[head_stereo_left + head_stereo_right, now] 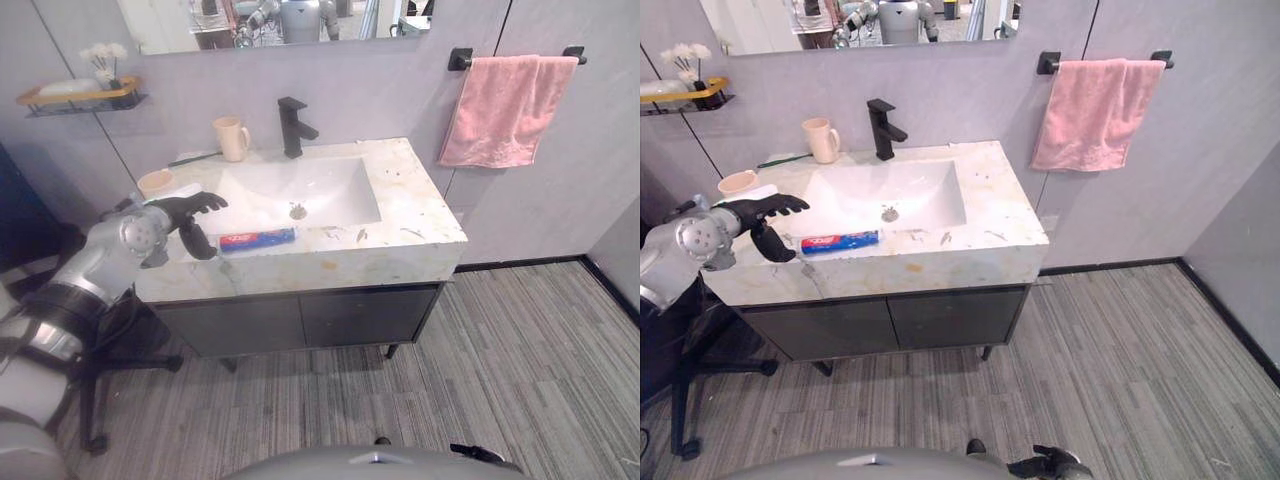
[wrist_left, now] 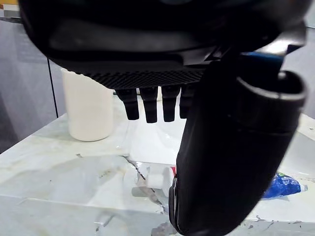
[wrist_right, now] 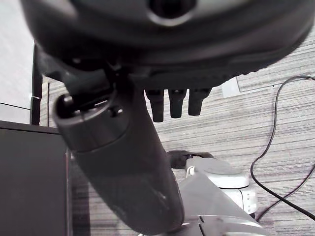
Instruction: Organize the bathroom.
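Note:
A red, white and blue toothpaste tube [image 1: 257,240] lies flat along the front edge of the marble counter [image 1: 420,215], in front of the left half of the sink basin [image 1: 300,190]. My left hand [image 1: 185,215] hovers open just left of the tube's cap end, fingers stretched toward the basin and thumb pointing down. In the left wrist view the tube's white cap [image 2: 152,179] lies on the counter under the thumb [image 2: 231,147], not touched. My right hand [image 3: 118,162] hangs open over the striped floor, holding nothing.
A cream mug [image 1: 232,138] and a green toothbrush [image 1: 195,156] sit at the back left by the black faucet [image 1: 292,127]. A small pale cup [image 1: 155,182] stands beside my left hand. A pink towel [image 1: 505,108] hangs on the wall bar. A wall shelf [image 1: 85,98] holds flowers.

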Available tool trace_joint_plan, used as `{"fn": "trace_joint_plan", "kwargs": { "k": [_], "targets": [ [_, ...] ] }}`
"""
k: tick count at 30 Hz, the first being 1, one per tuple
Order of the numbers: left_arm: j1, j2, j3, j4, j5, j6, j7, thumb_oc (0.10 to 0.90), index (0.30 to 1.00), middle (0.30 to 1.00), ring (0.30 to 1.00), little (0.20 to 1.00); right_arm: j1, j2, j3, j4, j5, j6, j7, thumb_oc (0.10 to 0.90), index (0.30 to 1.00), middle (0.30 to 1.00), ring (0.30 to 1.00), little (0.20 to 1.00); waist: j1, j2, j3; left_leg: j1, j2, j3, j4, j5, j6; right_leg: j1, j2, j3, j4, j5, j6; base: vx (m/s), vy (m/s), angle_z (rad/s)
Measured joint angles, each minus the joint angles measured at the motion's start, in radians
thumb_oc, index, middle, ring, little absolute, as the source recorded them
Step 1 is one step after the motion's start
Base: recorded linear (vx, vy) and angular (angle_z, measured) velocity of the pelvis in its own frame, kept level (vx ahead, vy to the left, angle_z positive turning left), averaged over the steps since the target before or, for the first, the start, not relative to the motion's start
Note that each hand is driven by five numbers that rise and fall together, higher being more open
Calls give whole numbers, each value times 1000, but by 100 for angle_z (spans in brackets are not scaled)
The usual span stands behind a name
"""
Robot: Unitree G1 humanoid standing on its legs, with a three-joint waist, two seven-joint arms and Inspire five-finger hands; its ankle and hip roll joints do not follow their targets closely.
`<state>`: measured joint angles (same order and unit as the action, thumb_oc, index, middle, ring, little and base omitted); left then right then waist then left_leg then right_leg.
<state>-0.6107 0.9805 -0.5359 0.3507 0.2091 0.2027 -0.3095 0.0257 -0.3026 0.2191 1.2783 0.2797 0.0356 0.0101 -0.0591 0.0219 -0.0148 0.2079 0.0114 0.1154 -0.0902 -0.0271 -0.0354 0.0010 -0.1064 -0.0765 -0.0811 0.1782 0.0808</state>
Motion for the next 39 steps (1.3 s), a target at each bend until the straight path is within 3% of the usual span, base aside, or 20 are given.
{"fn": "trace_joint_plan", "kwargs": {
  "k": [18, 19, 20, 21, 22, 39],
  "targets": [
    [74, -81, -4, 1, 78, 20, 23, 800, 900, 900, 900, 900, 1, 0, 0, 1, 1, -1, 0, 800, 900, 900, 900, 900, -1, 0, -1, 1, 0, 0, 0, 0, 0, 0, 2, 1, 0, 0, 0, 0, 0, 0],
    [74, -81, -4, 1, 79, 20, 28, 778, 867, 867, 867, 867, 1, 0, 0, 1, 1, -1, 0, 800, 900, 900, 900, 900, -1, 0, -1, 1, 0, 0, 0, 0, 0, 0, 2, 2, 0, 0, 0, 0, 0, 0],
    [74, -81, -4, 2, 82, 20, 35, 638, 658, 658, 658, 658, 1, 0, 0, 1, 1, -1, 0, 800, 900, 900, 900, 900, -1, 0, -1, 1, 0, 1, 0, 0, 0, 0, 2, 2, 0, 0, 0, 0, 0, 0],
    [74, -81, -4, 3, 83, 20, 38, 569, 554, 554, 554, 554, 1, 0, 0, 1, 1, -1, 0, 800, 900, 900, 900, 900, -2, 0, -1, 1, 0, 1, 0, 0, 0, 0, 2, 2, 0, 0, 0, 0, 0, 0],
    [74, -82, -4, 3, 100, 19, 41, 400, 300, 300, 300, 300, 2, 0, 0, 1, 1, -1, 0, 800, 900, 900, 900, 900, -3, 0, -1, 1, 0, 1, 0, 0, 0, 0, 2, 2, 0, 0, 0, 0, 0, 0],
    [116, -117, -4, 13, 197, 13, 163, 400, 300, 300, 300, 300, 8, 0, -15, 0, 62, -5, -21, 800, 900, 900, 900, 900, -5, -6, -2, 0, 0, 2, 0, 0, 0, -2, 2, 3, 0, 0, 0, 0, 0, 0]
  ]
}}
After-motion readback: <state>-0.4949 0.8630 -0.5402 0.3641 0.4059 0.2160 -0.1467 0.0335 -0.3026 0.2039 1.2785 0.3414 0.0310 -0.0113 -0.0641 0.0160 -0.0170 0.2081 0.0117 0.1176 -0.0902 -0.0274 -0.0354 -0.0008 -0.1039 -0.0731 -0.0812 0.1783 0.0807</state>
